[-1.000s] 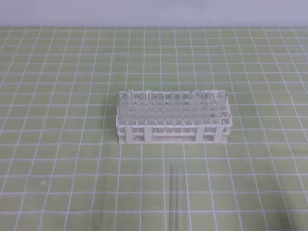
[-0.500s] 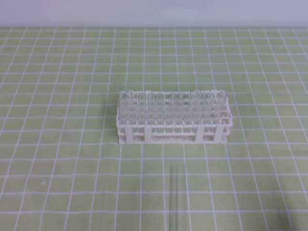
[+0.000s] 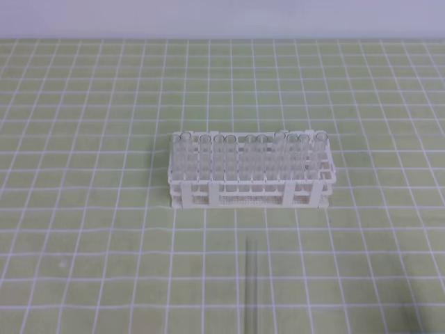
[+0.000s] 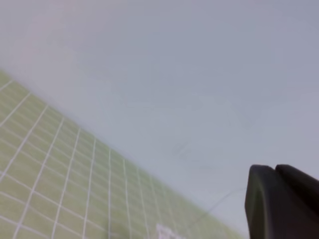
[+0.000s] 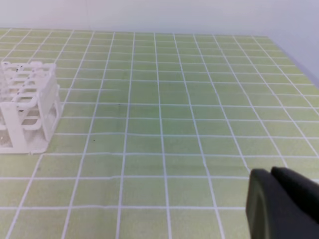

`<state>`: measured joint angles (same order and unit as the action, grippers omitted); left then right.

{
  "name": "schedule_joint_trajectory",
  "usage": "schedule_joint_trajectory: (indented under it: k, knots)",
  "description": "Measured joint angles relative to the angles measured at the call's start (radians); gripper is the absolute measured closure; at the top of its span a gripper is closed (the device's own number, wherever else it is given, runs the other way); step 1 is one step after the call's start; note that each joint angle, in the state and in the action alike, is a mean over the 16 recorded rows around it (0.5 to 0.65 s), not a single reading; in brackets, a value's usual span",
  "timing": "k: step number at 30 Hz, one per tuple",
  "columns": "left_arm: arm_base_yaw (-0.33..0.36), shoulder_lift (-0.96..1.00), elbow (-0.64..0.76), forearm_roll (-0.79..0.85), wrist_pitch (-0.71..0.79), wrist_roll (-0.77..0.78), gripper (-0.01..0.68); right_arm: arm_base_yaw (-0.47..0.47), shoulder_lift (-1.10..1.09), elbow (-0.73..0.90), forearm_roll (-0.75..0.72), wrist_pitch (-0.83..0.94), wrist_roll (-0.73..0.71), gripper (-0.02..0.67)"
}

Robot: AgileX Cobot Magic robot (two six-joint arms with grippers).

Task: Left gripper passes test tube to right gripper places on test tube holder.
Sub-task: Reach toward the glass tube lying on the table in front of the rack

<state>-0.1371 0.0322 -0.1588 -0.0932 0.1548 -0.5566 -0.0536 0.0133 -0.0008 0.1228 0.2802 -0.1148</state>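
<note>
Test tube [image 3: 252, 285] clear glass, white lattice rack [image 3: 250, 172], both pincers closed, empty.

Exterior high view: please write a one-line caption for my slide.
White test tube holder full of clear tubes on a green grid mat, one test tube lying in front, no claw visible.

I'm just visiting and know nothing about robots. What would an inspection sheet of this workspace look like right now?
Surface: green mat with white grid, flat.
Job's things: white test tube holder mid-mat, many clear tubes standing in it; one test tube lying on the mat in front of it, apart from it.
Clutter: nothing seen.
Grippers: left gripper shut, holding nothing, aimed at the wall; right gripper shut, holding nothing, above the mat.
Cables: nothing seen.
Surroundings: plain pale wall behind.
</note>
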Motion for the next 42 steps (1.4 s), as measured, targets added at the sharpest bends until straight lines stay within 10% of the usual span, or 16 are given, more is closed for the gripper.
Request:
schedule_joint_trajectory:
  k: [19, 34, 42]
  knots:
    - [-0.166, 0.823, -0.660, -0.159, 0.845, 0.673, 0.675, 0.000, 0.000, 0.000, 0.000, 0.000, 0.000, 0.666]
    - [-0.654, 1.394, -0.885, -0.029, 0.803, 0.454, 0.675, 0.000, 0.000, 0.000, 0.000, 0.000, 0.000, 0.666]
    - [-0.778, 1.601, -1.028, -0.062, 0.834, 0.373, 0.674, 0.000, 0.000, 0.000, 0.000, 0.000, 0.000, 0.666]
